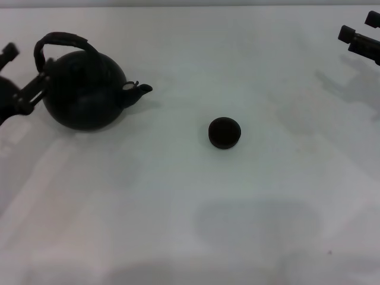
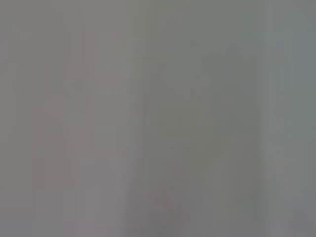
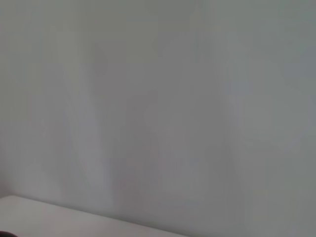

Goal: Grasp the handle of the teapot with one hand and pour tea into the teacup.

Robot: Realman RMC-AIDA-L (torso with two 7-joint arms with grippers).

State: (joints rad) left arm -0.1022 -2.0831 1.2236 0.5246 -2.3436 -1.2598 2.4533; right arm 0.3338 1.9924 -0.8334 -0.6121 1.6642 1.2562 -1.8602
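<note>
The teapot stood upright on the white table, spout twd the teacup, which sat well apart to its right. Left gripper was at the pot's left side, below the handle; its jaws were open. Right gripper hung far right of the cup, jaws also open.

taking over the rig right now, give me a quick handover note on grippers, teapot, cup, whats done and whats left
Left gripper: at the far left, right against the back of the teapot, beside the lower end of the handle. No grasp is visible, and its jaws are open.
Right gripper: parked at the far right edge, away from everything.
Teapot: upright on the white table, lid on, spout facing the teacup.
Teacup: upright near the middle of the table, well apart from the spout.
Done: the left arm has reached the teapot.
Left: grip the handle, lift, carry the spout over the teacup, pour.
</note>
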